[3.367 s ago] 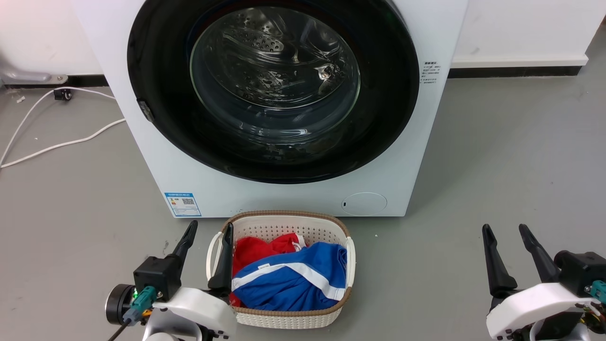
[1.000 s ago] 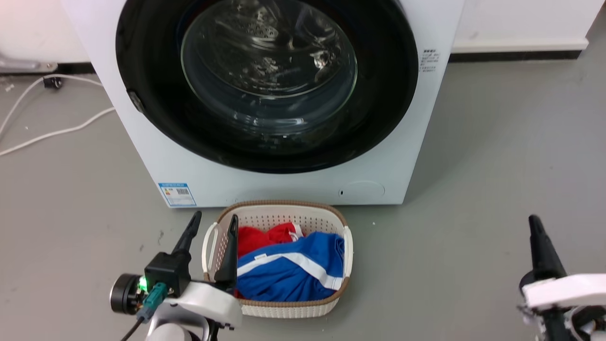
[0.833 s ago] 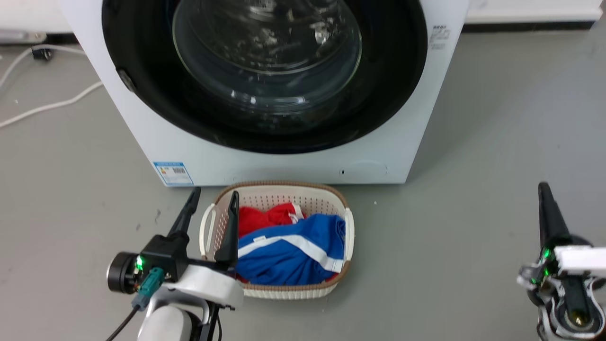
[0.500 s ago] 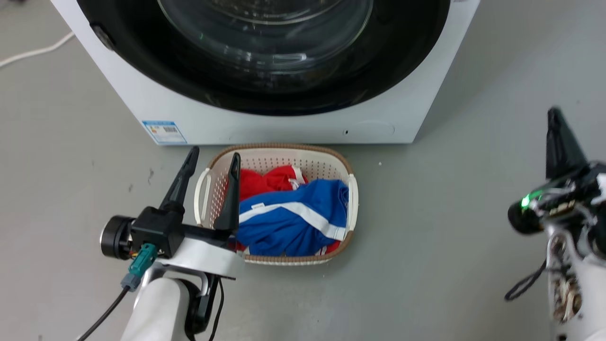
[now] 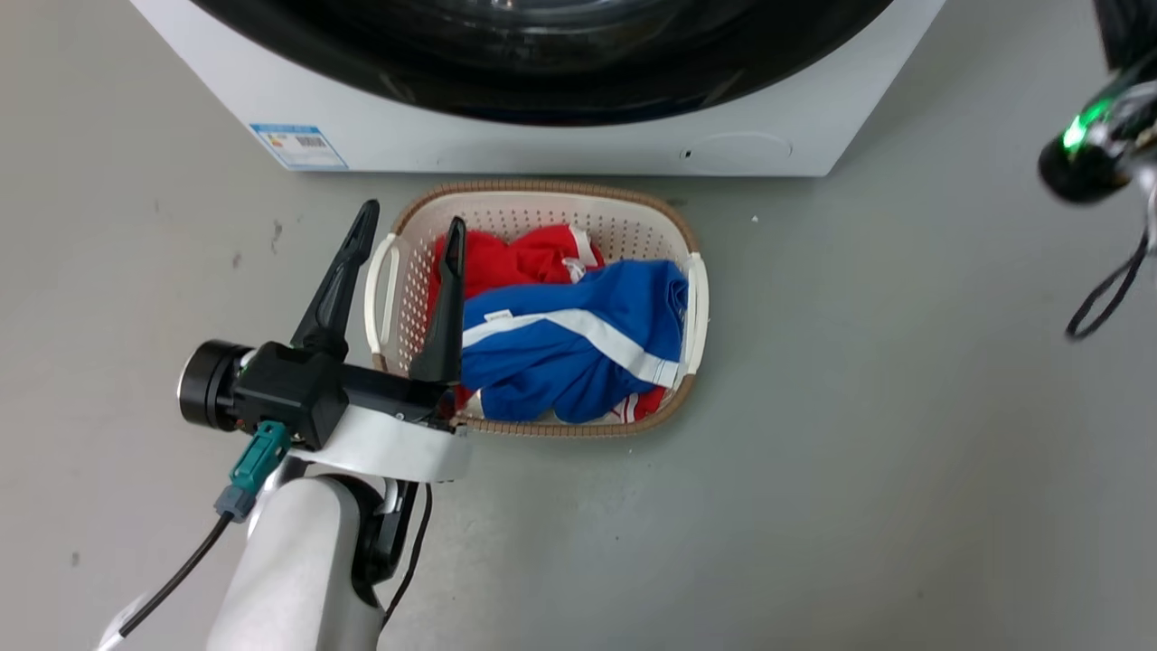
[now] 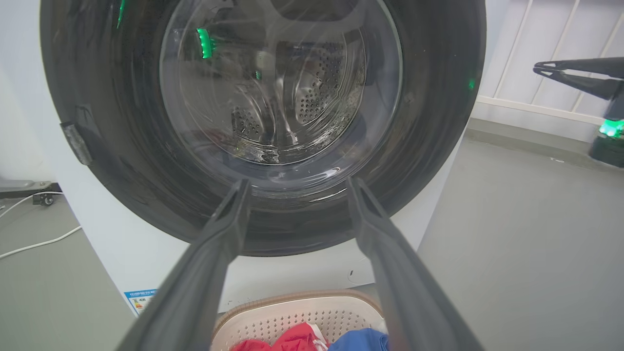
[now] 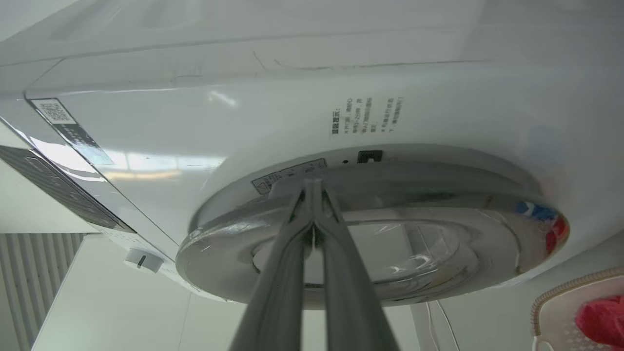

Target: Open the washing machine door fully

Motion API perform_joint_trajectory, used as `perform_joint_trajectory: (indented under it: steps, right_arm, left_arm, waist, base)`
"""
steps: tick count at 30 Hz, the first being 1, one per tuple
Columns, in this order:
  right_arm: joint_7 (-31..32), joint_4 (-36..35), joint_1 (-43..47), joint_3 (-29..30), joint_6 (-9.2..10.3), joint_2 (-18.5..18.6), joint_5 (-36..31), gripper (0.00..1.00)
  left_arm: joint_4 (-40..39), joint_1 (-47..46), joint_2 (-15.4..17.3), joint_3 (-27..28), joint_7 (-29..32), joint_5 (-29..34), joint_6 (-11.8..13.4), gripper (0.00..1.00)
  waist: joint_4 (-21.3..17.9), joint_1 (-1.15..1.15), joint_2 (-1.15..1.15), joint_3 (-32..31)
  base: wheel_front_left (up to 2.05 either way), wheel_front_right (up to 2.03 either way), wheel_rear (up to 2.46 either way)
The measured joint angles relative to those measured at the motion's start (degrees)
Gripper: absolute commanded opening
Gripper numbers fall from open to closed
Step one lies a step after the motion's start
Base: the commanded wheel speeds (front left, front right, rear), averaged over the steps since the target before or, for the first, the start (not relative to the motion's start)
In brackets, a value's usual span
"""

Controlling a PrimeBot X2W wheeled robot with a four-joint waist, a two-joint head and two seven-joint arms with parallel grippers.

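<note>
Because the right gripper [image 7: 312, 191] has its two fingers pressed together with nothing between them, you see one dark blade whose tips stand at the rim of the washing machine door [image 7: 414, 209], on the door's right side as the robot faces it. Whether the tips touch that rim cannot be told. The door stands slightly off the white cabinet [image 7: 292, 117], so judge it ajar.

In the left wrist view the same gripper [image 6: 538, 68] hangs level, off to the right of the door [image 6: 278, 97] and about level with its upper half. The left gripper [image 6: 297, 183] has its fingers spread and empty. It points at the door's lower part from in front and is well apart from it. In the head view it [image 5: 413, 217] hovers below the door [image 5: 542, 86], over the left rim of the laundry basket [image 5: 542, 188], which sits on the floor just below the door with red and blue cloth inside.

Step in hand, as judged: the approach to the door's edge, with no further opening begun. For the next move you would need the closed tips to catch behind the rim, where no pull recess can be made out. You would then draw the door outward on an arc about its far side until it is swung fully open.
</note>
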State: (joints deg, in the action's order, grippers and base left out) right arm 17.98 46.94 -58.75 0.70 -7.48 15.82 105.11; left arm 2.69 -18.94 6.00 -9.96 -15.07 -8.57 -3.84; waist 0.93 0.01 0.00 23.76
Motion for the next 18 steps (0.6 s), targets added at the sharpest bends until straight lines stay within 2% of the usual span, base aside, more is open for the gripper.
perform_joint_trajectory:
  steps: [3,10,18]
  right_arm:
    - [1.86,5.2,-7.06,-3.69,0.0,1.49,-1.08,0.0]
    - [5.41,14.84,-20.07,-11.11,0.0,2.47,-5.38,0.0]
    - [8.14,21.45,-28.71,-16.01,0.0,1.57,-9.29,0.0]
  left_arm:
    - [-0.44,-0.83,-0.15,0.0,0.0,0.03,-0.21,1.0]
    - [-0.97,-2.15,-0.38,0.22,0.0,0.35,-0.68,1.0]
    - [-1.46,-3.01,-0.58,0.65,0.0,0.77,-1.15,1.0]
  waist:
    - [0.44,0.0,0.0,1.69]
    - [1.43,0.0,0.0,4.51]
    - [1.79,0.0,0.0,6.91]
  base:
    - [0.0,0.0,0.0]
    - [0.0,0.0,0.0]
    - [0.0,0.0,0.0]
